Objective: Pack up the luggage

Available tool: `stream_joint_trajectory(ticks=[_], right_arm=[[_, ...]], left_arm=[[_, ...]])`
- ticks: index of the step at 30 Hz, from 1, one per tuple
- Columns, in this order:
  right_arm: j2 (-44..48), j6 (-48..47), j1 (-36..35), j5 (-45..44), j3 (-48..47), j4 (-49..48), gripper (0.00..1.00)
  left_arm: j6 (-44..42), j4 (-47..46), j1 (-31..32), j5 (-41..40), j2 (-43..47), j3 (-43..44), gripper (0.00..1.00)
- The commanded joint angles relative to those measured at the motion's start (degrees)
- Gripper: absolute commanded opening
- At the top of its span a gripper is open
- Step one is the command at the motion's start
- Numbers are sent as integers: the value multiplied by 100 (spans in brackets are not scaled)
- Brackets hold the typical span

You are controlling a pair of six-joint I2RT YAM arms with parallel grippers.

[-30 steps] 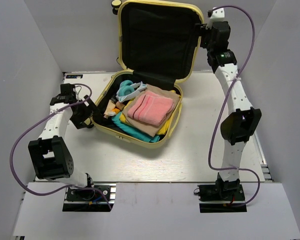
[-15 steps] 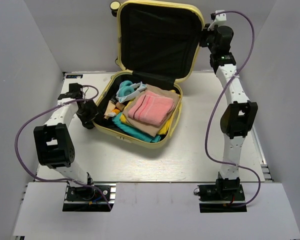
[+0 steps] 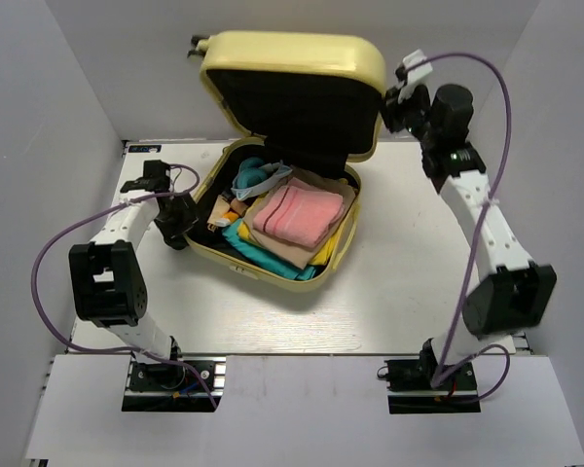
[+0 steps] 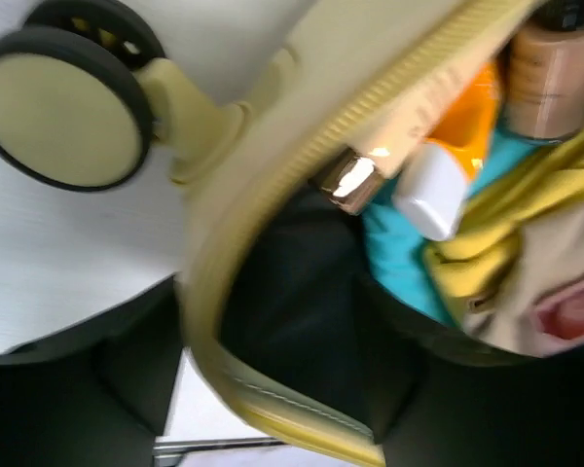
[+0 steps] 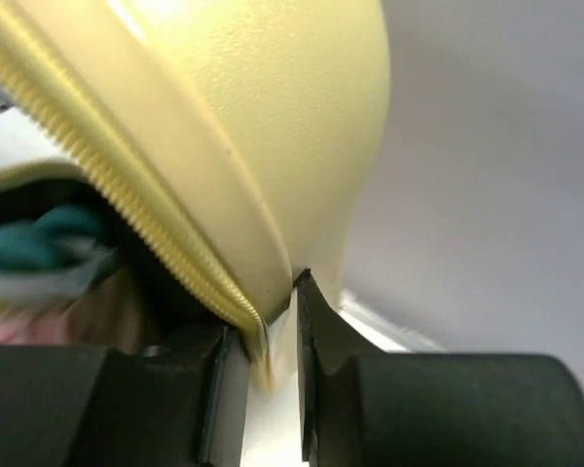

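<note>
The luggage [image 3: 273, 270] lies open on the table, a pale yellow hard shell with black lining. Its lid [image 3: 292, 58] hangs tilted forward over the base, about half lowered. My right gripper [image 3: 391, 105] is at the lid's right edge. In the right wrist view the gripper [image 5: 263, 321] is shut on that zippered edge [image 5: 204, 253]. My left gripper [image 3: 187, 222] is at the base's left rim. In the left wrist view the gripper [image 4: 282, 389] is open and straddles the rim [image 4: 273, 195], one finger outside, one inside. A caster wheel [image 4: 63, 117] sits close by.
Inside the base lie a pink towel [image 3: 297, 214] on beige cloth [image 3: 336, 190], teal cloth [image 3: 258, 251], a blue-white item [image 3: 258, 177] and small bottles [image 3: 224, 209]. An orange tube with a white cap [image 4: 438, 185] lies near the left rim. White walls enclose the table.
The lid has swung from upright to half lowered, moving with the right gripper, which closed on its edge. The left gripper has shifted inward onto the base's left rim.
</note>
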State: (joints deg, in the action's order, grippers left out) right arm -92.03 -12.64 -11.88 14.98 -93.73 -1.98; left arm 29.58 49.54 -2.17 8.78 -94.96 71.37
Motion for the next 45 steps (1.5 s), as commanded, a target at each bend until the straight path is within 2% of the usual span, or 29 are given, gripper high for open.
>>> stream_joint_trajectory(ticks=[1,2,3,6,9,11,12,13,15,16,17,19,21,22,23,24,25,28,29,30,33,34,35,37,39,40,42,43,45], right_arm=[[834,-159,-210,1165,741,286,0],[1227,-107,-270,1156,1186,268,0],[1353,-98,-280,1191,1313,277,0],[1898,121,-359,1235,1937,399,0],[2521,358,-499,1778,2586,469,0],[2768,490,-561,2481,2921,662,0],[2943,387,-700,3066,3105,942,4],[3041,307,-763,3611,3281,1110,18],[3392,106,-1034,3836,3588,1611,43],[3498,-78,-1062,3793,3634,2135,81],[3647,-150,-1114,3688,3678,2288,90],[3902,-431,-1150,3531,3687,2770,90],[3877,-274,-1159,3004,3721,2721,90],[3851,196,-1141,2715,3757,2442,90],[3807,384,-1141,1380,3775,2352,90],[3693,560,-1132,889,3757,2238,90],[3475,1014,-1098,-674,3601,2246,90],[2517,1499,-984,-2449,2970,2491,89],[2306,1563,-948,-2804,2836,2631,89],[1677,1589,-843,-2834,2686,2702,87],[1093,1887,-588,-2843,1975,2852,82],[908,1958,-527,-2878,1903,2817,78],[767,2098,-335,-2965,1816,2660,70],[390,2099,-219,-3019,1701,2432,68],[160,2064,18,-2504,1411,2316,68],[-233,2064,123,-2213,1323,2307,68],[-473,2021,291,-1843,1059,2046,68],[-796,2012,326,-1319,1050,1913,71],[-1131,1820,457,-964,928,1554,77]], left_arm=[[224,-165,191,416,539,122,78],[197,19,182,153,818,183,82],[197,151,165,-162,917,306,99],[328,1090,16,-990,1470,692,100],[652,1916,-335,-1957,2293,983,100],[872,2242,-650,-2552,2586,992,100],[926,2349,-714,-2643,2988,992,100],[892,2376,-740,-2757,3105,932,100],[839,2385,-863,-2767,3403,905,100],[812,2376,-898,-2715,3448,905,100],[795,2428,-951,-2662,3458,939,100],[768,2455,-943,-2425,3353,949,100],[742,2385,-951,-2058,3230,861,100],[733,2359,-951,-1951,3142,695,100],[733,2280,-951,-1880,3124,633,100],[733,2219,-951,-1671,3089,545,100],[716,2114,-951,-1599,3019,231,100],[698,1964,-960,-1257,2869,-140,100],[672,1911,-960,-1195,2834,-333,100],[672,1884,-952,-1159,2790,-483,100],[654,1735,-943,-1115,2562,-677,92],[654,1700,-951,-1071,2509,-712,88],[689,1656,-951,-1001,2369,-782,83],[672,1455,-856,-886,2272,-888,67],[768,1331,-794,-730,2113,-1151,51],[777,1113,-793,-693,2043,-1213,46],[812,962,-732,-544,1807,-1380,43],[838,787,-688,-500,1718,-1415,43],[830,689,-635,-447,1325,-1390,42]])
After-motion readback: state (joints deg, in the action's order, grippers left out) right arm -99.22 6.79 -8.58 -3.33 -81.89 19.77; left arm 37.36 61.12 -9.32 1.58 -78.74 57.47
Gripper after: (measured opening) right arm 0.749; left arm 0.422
